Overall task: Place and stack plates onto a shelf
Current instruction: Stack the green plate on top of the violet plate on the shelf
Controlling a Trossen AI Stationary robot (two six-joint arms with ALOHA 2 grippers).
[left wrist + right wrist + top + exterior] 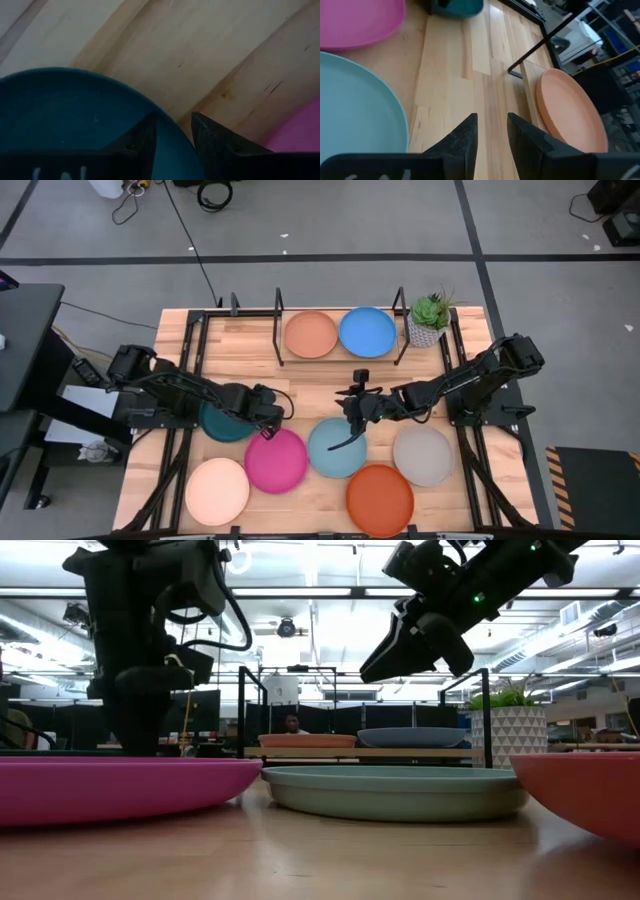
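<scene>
Jaws of the left gripper (pixel 172 137) close narrowly on the dark teal plate's (pixel 222 423) rim on the tabletop (pixel 320 380), while the right gripper (pixel 491 132), jaws narrowly apart and empty, hovers above the light teal plate (pixel 335 448).

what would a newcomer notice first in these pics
The bright plates scattered over the table's near half stand out first: magenta plate, light teal plate, orange plate, cream plate and grey plate. At the back, the shelf already holds a tan plate and a blue plate side by side. The left end effector sits at the dark teal plate; the right end effector hovers above the light teal one.
</scene>
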